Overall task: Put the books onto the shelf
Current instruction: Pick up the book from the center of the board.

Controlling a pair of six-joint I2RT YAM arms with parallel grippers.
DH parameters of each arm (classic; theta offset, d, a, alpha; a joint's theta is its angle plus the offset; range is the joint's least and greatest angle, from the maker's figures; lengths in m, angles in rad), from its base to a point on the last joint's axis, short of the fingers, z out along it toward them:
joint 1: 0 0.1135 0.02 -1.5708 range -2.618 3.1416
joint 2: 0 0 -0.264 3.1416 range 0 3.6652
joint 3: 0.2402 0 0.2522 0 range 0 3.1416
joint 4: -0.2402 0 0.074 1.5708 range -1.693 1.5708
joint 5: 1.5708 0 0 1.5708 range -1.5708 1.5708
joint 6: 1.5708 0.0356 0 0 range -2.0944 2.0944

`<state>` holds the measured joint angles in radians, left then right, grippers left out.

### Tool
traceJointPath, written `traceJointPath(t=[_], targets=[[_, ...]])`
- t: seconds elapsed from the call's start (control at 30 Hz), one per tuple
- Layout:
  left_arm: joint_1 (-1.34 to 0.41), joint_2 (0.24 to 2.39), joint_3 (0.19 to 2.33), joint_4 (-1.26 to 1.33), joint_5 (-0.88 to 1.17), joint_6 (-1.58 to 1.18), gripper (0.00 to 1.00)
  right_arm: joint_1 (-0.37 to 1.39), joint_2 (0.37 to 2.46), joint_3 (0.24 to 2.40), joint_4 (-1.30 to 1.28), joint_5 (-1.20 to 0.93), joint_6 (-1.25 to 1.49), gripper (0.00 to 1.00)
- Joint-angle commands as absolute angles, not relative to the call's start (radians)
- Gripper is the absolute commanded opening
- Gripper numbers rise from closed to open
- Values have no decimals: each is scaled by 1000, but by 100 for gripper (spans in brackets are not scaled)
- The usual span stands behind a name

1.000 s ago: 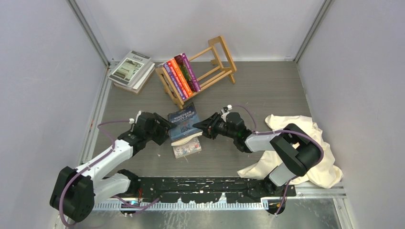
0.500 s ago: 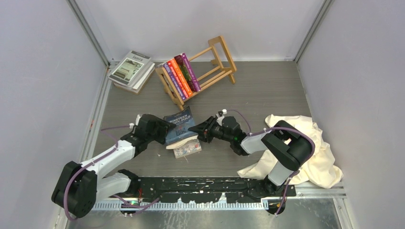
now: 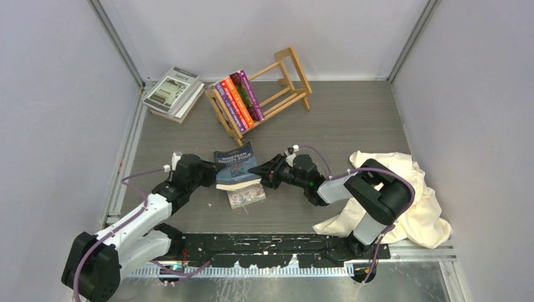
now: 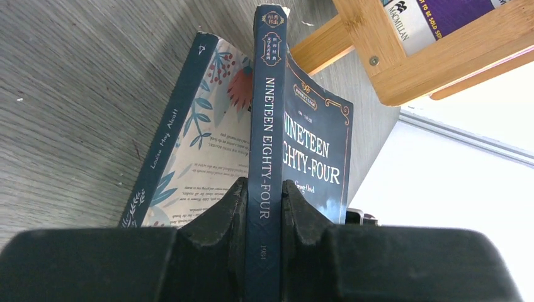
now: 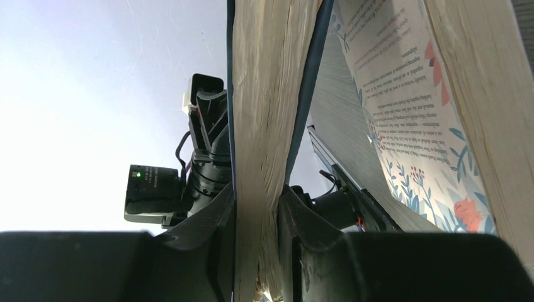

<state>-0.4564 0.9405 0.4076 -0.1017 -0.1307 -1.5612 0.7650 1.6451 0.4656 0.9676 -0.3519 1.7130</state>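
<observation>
Shelving task, overhead and wrist views. On the table (image 3: 378,119) the cloth (image 3: 419,189) lay crumpled well to the near right of the shelf (image 4: 403,72) and took no part. The shelf stood askew; four shelved books (image 3: 239,97) leaned spine-up in the end nearer the arms, and the far end was open. A stack (image 3: 173,91) of larger grey and white books lay flat just left of the shelf, not yet shelved. On the near side of the shelf, the blue book (image 3: 234,167) was held off the table between both arms, tilted with its cover uppermost. The floral book (image 3: 247,197) lay flat on the table just beneath it, a little farther from the shelf. Whether the two touched could not be told. The left gripper (image 4: 263,189) was clenched on the blue book's spine, one finger pressed to each cover. The right gripper (image 5: 257,204) grasped the opposite side, its fingers clamped across the page block at the fore-edge. The step in hand was judged to be the lift of the blue book, the grasp either shared by the arms or passing between them. The next move would call for one gripper to let go. The other would then carry the book to the shelf's open end, turn it spine-up and lower it beside the shelved books without toppling them.
</observation>
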Motion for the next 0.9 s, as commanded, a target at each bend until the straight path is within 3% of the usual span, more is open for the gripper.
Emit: traceJointPath(t=[0.0, 0.07, 0.2, 0.33, 0.67, 0.87], targets=[[-457, 897, 408, -113, -152, -1556, 0, 776, 1622, 479, 1120, -377, 1724, 1], [-459, 871, 417, -143, -168, -1547, 0, 776, 1616, 476, 1118, -380, 1720, 8], [-459, 815, 474, -249, -204, -1492, 0, 776, 1579, 471, 1054, -388, 1681, 33], [-459, 778, 546, -343, -241, -1422, 0, 775, 1528, 483, 929, -403, 1592, 45], [-459, 769, 699, -473, -307, -1241, 0, 768, 1422, 517, 666, -411, 1429, 56], [-462, 800, 779, -499, -328, -1141, 0, 769, 1321, 636, 269, -362, 1181, 57]])
